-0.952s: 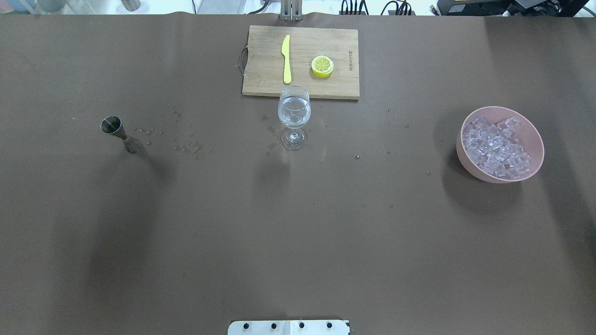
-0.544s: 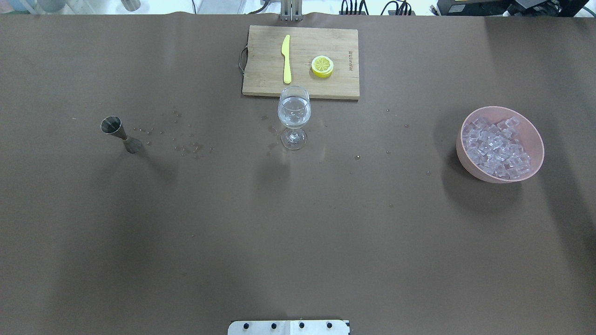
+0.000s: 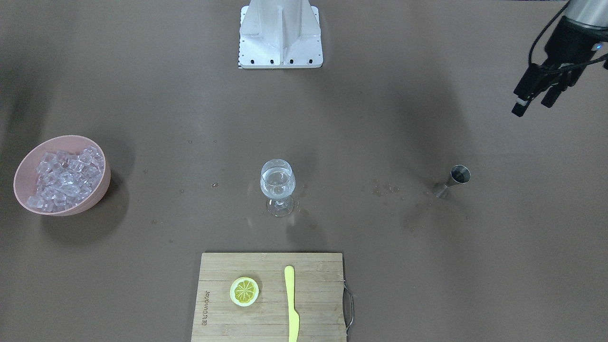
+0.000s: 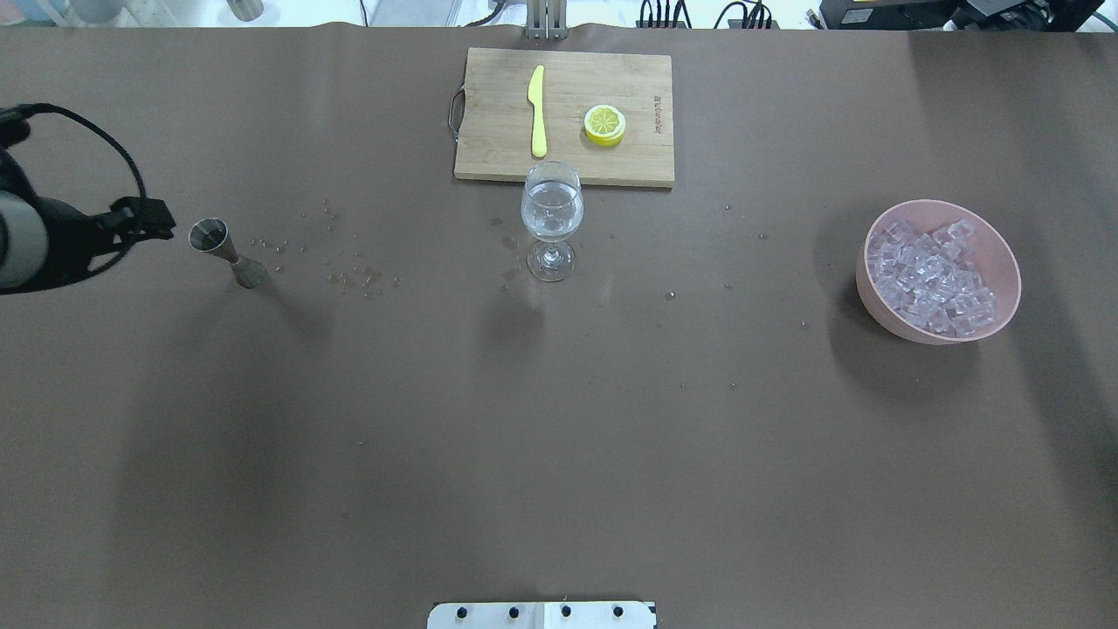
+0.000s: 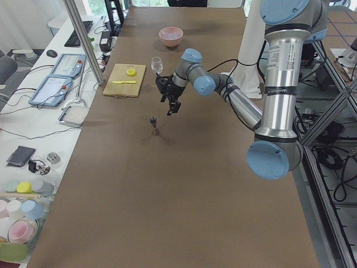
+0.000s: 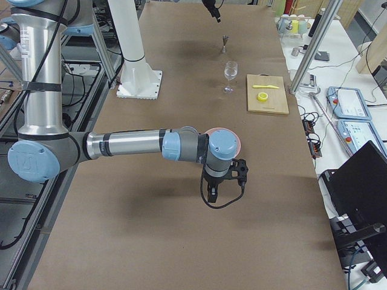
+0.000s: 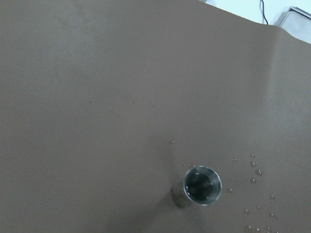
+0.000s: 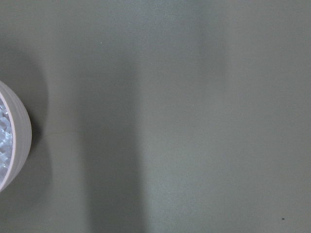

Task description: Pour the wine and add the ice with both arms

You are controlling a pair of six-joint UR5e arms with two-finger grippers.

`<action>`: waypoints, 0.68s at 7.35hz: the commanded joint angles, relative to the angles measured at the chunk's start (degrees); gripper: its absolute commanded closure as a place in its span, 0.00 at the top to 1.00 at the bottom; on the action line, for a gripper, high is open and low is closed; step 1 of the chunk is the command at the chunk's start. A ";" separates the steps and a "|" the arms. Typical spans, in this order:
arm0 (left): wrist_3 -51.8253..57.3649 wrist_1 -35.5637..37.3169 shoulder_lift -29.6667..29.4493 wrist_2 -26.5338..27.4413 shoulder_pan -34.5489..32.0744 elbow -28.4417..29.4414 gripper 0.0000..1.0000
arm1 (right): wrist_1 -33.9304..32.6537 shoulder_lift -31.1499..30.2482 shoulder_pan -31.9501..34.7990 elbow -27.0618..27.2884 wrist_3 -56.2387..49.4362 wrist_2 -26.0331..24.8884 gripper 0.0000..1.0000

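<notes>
A wine glass (image 4: pixel 551 214) with a little clear wine stands mid-table; it also shows in the front view (image 3: pixel 278 185). A steel jigger (image 4: pixel 223 249) stands upright at the left, and shows in the left wrist view (image 7: pixel 201 187). My left gripper (image 3: pixel 532 107) hangs above the table beside the jigger, apart from it, open and empty; it enters the overhead view at the left edge (image 4: pixel 155 223). Ice cubes (image 4: pixel 930 279) fill a pink bowl (image 4: pixel 943 203) at the right. My right gripper (image 6: pixel 211 193) shows only in the exterior right view, near the bowl; I cannot tell if it is open.
A wooden cutting board (image 4: pixel 489 131) at the far edge carries a yellow knife (image 4: pixel 536 109) and a lemon slice (image 4: pixel 604 124). Spilled droplets (image 4: pixel 349 275) lie between jigger and glass. The white stand base (image 3: pixel 280 42) sits on the robot's side.
My left arm has come into the overhead view at the left edge, next to the jigger. Glass, jigger and bowl have not moved.
</notes>
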 commanded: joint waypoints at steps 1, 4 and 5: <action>-9.75 11.79 -8.51 16.30 13.74 1.99 0.98 | 0.08 -0.05 0.00 0.13 0.00 -0.06 1.00; -18.89 12.01 -8.18 31.98 17.04 10.25 0.98 | 0.09 0.03 0.00 0.56 0.00 -0.07 1.00; -22.93 12.09 -8.01 35.94 18.18 12.62 0.98 | 0.00 0.03 0.00 0.91 0.00 0.02 1.00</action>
